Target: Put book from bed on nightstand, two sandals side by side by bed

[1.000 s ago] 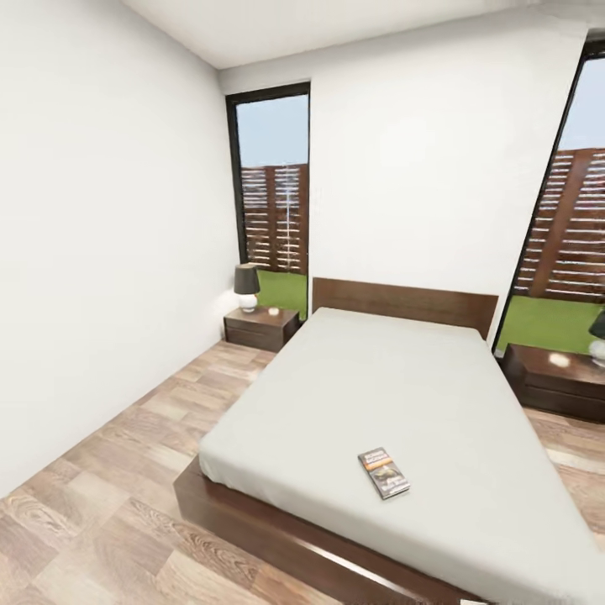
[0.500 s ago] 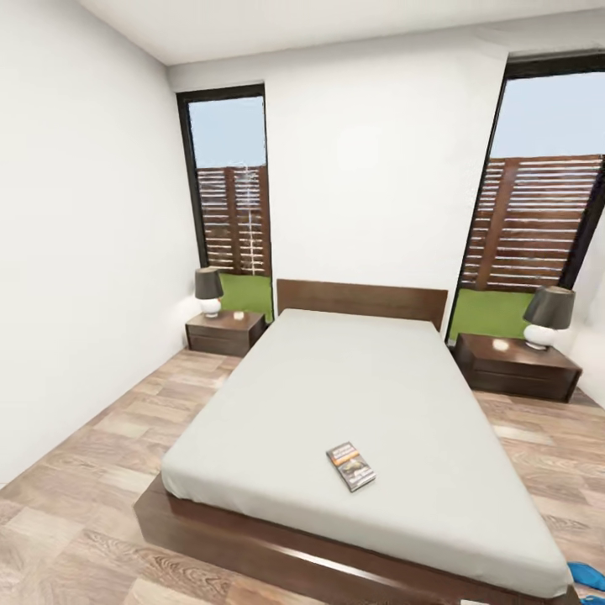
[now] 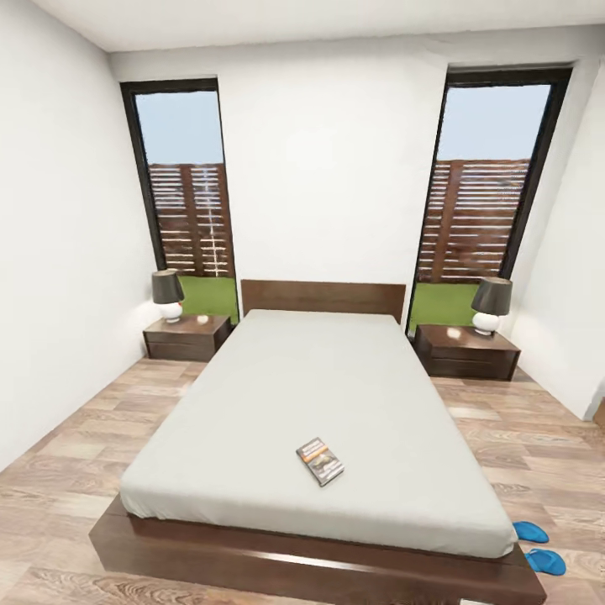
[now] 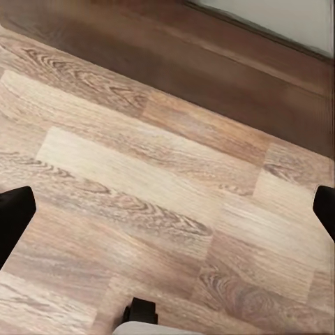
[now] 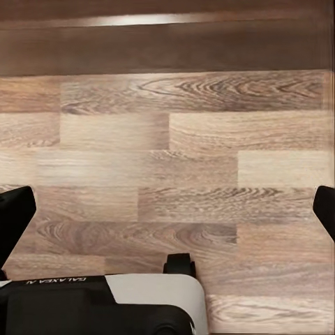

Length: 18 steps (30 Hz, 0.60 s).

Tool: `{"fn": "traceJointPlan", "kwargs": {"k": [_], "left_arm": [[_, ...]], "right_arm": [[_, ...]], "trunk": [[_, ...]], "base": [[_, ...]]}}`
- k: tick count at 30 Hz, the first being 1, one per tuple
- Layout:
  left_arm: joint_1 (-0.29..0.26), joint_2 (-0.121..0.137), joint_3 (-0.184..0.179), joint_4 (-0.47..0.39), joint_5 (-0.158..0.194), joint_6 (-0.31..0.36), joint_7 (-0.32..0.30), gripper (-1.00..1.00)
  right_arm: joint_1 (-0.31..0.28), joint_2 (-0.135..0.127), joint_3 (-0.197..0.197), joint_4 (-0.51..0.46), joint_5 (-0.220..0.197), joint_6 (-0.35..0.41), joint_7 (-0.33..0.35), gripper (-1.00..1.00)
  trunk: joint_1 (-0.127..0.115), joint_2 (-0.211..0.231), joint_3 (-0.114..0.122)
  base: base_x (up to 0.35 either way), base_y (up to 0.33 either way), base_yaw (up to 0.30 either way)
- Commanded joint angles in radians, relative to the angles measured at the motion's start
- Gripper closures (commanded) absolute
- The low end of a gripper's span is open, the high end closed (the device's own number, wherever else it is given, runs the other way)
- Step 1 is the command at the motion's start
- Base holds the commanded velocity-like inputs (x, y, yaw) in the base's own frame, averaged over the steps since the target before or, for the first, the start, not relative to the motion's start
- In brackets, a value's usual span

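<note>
The book (image 3: pixel 320 461) lies flat on the grey mattress of the bed (image 3: pixel 277 395), near its foot end and a little right of the middle. Two blue sandals (image 3: pixel 530 531) (image 3: pixel 546 561) rest on the floor by the bed's right foot corner, close together. One nightstand (image 3: pixel 186 336) stands left of the headboard, another nightstand (image 3: pixel 467 351) to its right. In the left wrist view, my left gripper (image 4: pixel 167 213) hangs open over wood floor, its black fingertips (image 4: pixel 14 216) wide apart. My right gripper (image 5: pixel 167 213) is open too, above floor planks beside a dark wooden board.
Each nightstand carries a lamp (image 3: pixel 167 294) (image 3: pixel 491 304) with a dark shade. Tall windows (image 3: pixel 181 185) (image 3: pixel 487 185) flank the headboard. White walls close in on both sides, with strips of wood floor (image 3: pixel 76 454) along the bed. Part of the robot's white body (image 5: pixel 105 307) appears in the right wrist view.
The head camera has swung to the right, so the whole room has shifted left in the picture. The right nightstand, its lamp and both sandals have come fully into view. The book has not moved on the bed.
</note>
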Motion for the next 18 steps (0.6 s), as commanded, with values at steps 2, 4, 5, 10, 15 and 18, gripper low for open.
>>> {"fn": "traceJointPlan", "kwargs": {"k": [2, 4, 5, 10, 15, 18], "left_arm": [[0.0, 0.0, -0.008, 0.001, 0.011, -0.003, -0.005, -1.0], [0.0, 0.0, -0.008, 0.001, 0.011, -0.003, -0.005, -1.0], [0.0, 0.0, -0.008, 0.001, 0.011, -0.003, -0.005, -1.0], [0.0, 0.0, -0.008, 0.001, 0.011, -0.003, -0.005, -1.0], [0.0, 0.0, -0.008, 0.001, 0.011, -0.003, -0.005, -1.0], [0.0, 0.0, -0.008, 0.001, 0.011, -0.003, -0.005, -1.0]], "right_arm": [[-0.001, 0.0, 0.008, 0.003, -0.011, 0.0, 0.005, -1.0], [-0.001, 0.0, 0.008, 0.003, -0.011, 0.0, 0.005, -1.0], [-0.001, 0.0, 0.008, 0.003, -0.011, 0.0, 0.005, -1.0], [-0.001, 0.0, 0.008, 0.003, -0.011, 0.0, 0.005, -1.0], [-0.001, 0.0, 0.008, 0.003, -0.011, 0.0, 0.005, -1.0], [-0.001, 0.0, 0.008, 0.003, -0.011, 0.0, 0.005, -1.0]], "trunk": [[0.0, -0.001, -0.001], [0.0, -0.001, -0.001], [0.0, -0.001, -0.001], [0.0, -0.001, -0.003], [0.0, -0.001, -0.006], [0.0, -0.001, -0.011]], "base": [[0.0, 0.0, -0.296], [0.0, 0.0, -0.297], [0.0, 0.0, -0.297], [0.0, 0.0, -0.232], [0.0, 0.0, -0.034], [0.0, 0.0, -0.002]]}}
